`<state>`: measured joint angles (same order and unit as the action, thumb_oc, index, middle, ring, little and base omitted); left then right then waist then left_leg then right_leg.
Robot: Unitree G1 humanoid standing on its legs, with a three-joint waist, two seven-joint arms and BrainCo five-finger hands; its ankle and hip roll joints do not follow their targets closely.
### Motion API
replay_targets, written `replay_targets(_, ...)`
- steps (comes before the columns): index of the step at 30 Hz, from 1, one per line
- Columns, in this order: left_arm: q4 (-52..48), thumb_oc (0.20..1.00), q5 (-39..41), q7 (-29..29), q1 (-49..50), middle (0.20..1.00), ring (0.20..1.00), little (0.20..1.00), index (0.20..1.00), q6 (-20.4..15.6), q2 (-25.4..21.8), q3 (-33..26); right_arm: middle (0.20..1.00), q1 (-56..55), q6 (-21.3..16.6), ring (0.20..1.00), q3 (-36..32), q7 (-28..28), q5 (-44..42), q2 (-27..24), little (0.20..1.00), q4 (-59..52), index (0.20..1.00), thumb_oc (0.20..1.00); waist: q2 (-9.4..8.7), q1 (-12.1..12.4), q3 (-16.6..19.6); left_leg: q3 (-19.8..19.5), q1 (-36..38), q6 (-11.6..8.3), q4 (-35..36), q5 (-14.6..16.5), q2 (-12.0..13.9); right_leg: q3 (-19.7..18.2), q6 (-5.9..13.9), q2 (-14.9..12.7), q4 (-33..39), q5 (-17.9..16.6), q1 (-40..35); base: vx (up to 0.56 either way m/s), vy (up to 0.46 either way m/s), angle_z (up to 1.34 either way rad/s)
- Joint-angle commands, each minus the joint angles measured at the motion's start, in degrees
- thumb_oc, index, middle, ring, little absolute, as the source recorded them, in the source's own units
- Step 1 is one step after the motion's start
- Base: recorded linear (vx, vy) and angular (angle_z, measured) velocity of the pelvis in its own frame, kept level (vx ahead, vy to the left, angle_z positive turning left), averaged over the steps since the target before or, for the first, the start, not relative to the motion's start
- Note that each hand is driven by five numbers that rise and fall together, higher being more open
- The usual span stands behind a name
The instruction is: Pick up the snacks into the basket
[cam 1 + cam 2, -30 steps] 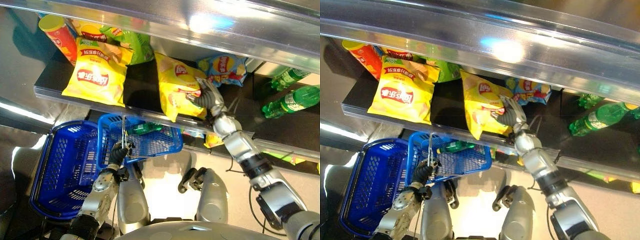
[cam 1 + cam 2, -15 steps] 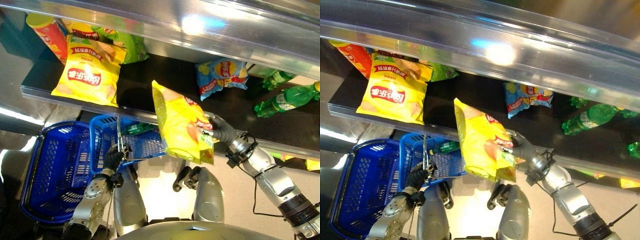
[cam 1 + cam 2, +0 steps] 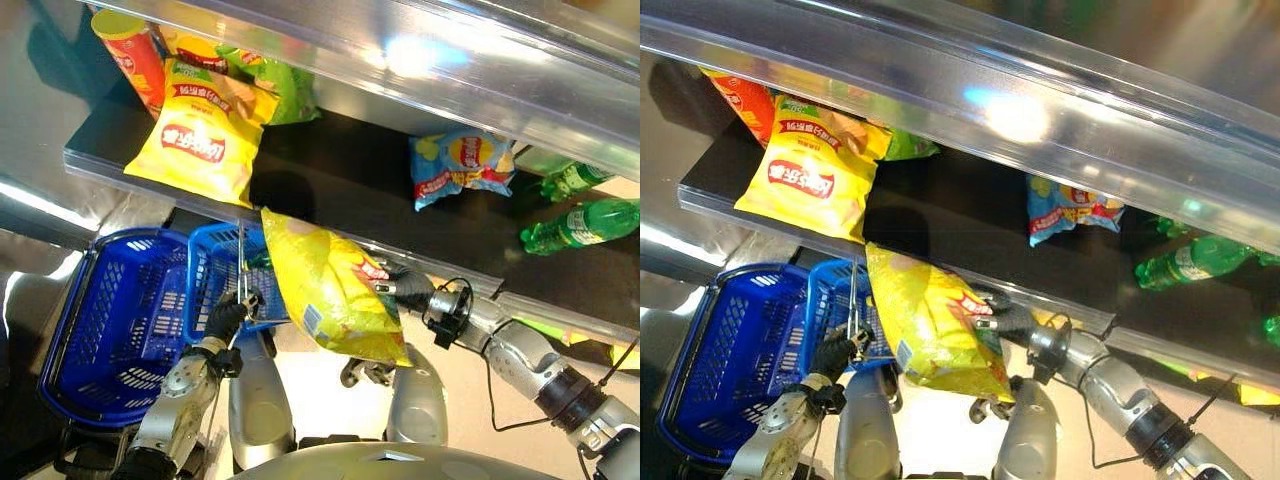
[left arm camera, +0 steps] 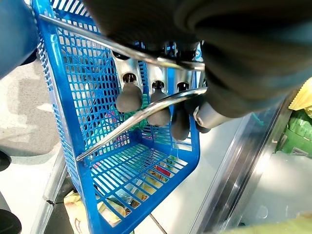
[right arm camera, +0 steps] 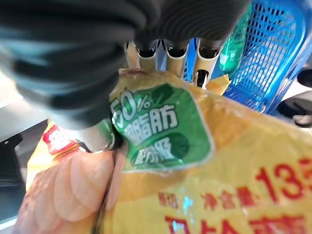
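Moved: yellow chip bag [image 3: 335, 290] now lower and further left, off the shelf [image 3: 350, 190], overlapping basket [image 3: 110, 320] rim.
Right hand [image 3: 405, 288]: pinching bag's edge.
Left hand [image 3: 228, 316]: clenched around basket handle [image 4: 141, 114].

Chip bag [image 3: 330, 290] right of the basket [image 3: 120, 330], both below the shelf [image 3: 330, 180], bottles [image 3: 580, 220] far right

Chip bag [image 3: 330, 290] overhangs blue basket [image 3: 215, 290]; shelf edge [image 3: 440, 270] above.
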<state>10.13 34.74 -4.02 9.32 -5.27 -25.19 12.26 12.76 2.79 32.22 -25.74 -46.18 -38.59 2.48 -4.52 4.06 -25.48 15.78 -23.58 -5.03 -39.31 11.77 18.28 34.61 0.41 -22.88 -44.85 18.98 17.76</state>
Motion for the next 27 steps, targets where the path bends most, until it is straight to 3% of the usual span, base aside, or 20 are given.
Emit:
replay_targets(1, -15.2, 0.200, 3.8, -4.7, 1.2, 0.200, 0.200, 0.200, 0.200, -6.5, -0.2, 0.2, 0.200, 3.9, -1.6, 0.200, 1.3, -1.6, 0.8, 1.7, 0.200, 2.7, 0.200, 0.200, 1.25, 3.5, 2.9, 1.1, 4.9, -0.17, 6.4, -4.2, 0.9, -2.8, 10.47, -3.5, 1.4, -14.8, 1.2, 0.02, -0.048, 0.04)
replay_targets(6, -16.0, 0.200, 4.4, -5.5, 1.4, 0.200, 0.200, 0.200, 0.200, -6.2, -0.6, 1.0, 0.200, 10.6, -1.1, 0.200, 5.2, -1.6, 7.1, 3.7, 0.200, 10.3, 0.200, 0.200, 1.38, 4.9, 3.3, 0.9, 4.9, -0.47, 7.5, -5.1, 1.1, -1.7, 10.47, -3.1, 2.2, -14.6, 0.6, 0.01, -0.051, 0.06)
replay_targets(7, -16.5, 0.200, 4.6, -5.3, 1.3, 0.200, 0.200, 0.200, 0.200, -6.0, -1.0, 1.4, 0.200, 16.0, -1.7, 0.200, 7.2, 0.0, 13.0, 5.8, 0.200, 15.9, 0.200, 0.200, 1.62, 5.9, 3.4, 0.6, 4.8, -0.49, 8.0, -5.4, 1.2, -1.1, 10.35, -2.8, 2.7, -14.5, 0.4, -0.01, -0.052, 0.06)
replay_targets(8, -16.5, 0.200, 4.6, -5.3, 1.3, 0.200, 0.200, 0.200, 0.200, -6.0, -1.0, 1.2, 0.200, 16.3, -1.9, 0.200, 7.3, 0.0, 13.1, 6.1, 0.200, 16.3, 0.200, 0.200, 1.55, 5.8, 3.3, 0.5, 4.8, -0.50, 8.0, -5.4, 1.3, -1.1, 10.33, -2.8, 2.7, -14.6, 0.4, -0.01, -0.048, 0.12)
replay_targets(11, -17.7, 0.200, 5.4, -4.4, 0.8, 0.200, 0.200, 0.200, 0.200, -5.7, -0.9, 1.9, 0.200, 23.0, -3.1, 0.200, 7.7, 4.1, 20.3, 13.2, 0.200, 29.5, 0.200, 0.200, 2.05, 7.2, 3.3, 0.2, 4.6, -0.42, 8.6, -5.8, 1.3, -0.4, 10.16, -2.4, 3.2, -14.5, 0.1, -0.01, -0.037, 0.07)
replay_targets(14, -18.8, 0.200, 5.4, -3.7, 0.2, 0.200, 0.200, 0.200, 0.200, -5.5, -1.0, 1.8, 0.200, 26.8, -3.5, 0.200, 6.6, 6.7, 23.8, 18.1, 0.200, 37.7, 0.200, 0.200, 2.46, 8.1, 3.2, 0.0, 4.5, -0.39, 8.9, -6.1, 1.3, 0.1, 10.00, -2.1, 3.6, -14.5, -0.3, -0.01, -0.033, 0.05)
replay_targets(15, -19.8, 0.200, 5.9, -3.5, 0.3, 0.200, 0.200, 0.200, 0.200, -5.3, -0.9, 1.4, 0.200, 29.6, -3.7, 0.200, 5.0, 7.9, 26.0, 22.5, 0.200, 45.8, 0.200, 0.200, 2.79, 9.1, 3.3, -0.4, 4.5, -0.31, 9.4, -6.3, 1.2, 0.6, 9.90, -1.9, 4.1, -14.5, -0.6, -0.01, -0.040, 0.04)
replay_targets(21, -21.6, 0.200, 7.2, -3.9, 0.0, 0.200, 0.200, 0.200, 0.200, -4.0, -0.6, 1.8, 0.200, 35.5, -3.8, 0.200, -1.7, 12.4, 31.5, 31.3, 0.200, 64.5, 0.200, 0.200, 3.85, 11.8, 3.8, -1.3, 3.8, -0.05, 10.4, -6.8, 0.6, 1.7, 9.66, -1.7, 4.6, -14.7, -0.9, 0.00, -0.026, 0.21)
replay_targets(27, -22.7, 0.200, 7.9, -3.8, -1.2, 0.200, 0.200, 0.200, 0.200, -3.0, -1.2, 3.3, 0.200, 39.2, -3.7, 0.200, -4.8, 15.7, 35.4, 33.8, 0.200, 70.9, 0.200, 0.200, 4.45, 13.1, 3.8, -2.0, 3.4, 0.20, 10.5, -6.9, 0.1, 1.8, 9.61, -1.4, 4.9, -14.8, -1.0, 0.00, -0.004, 0.05)
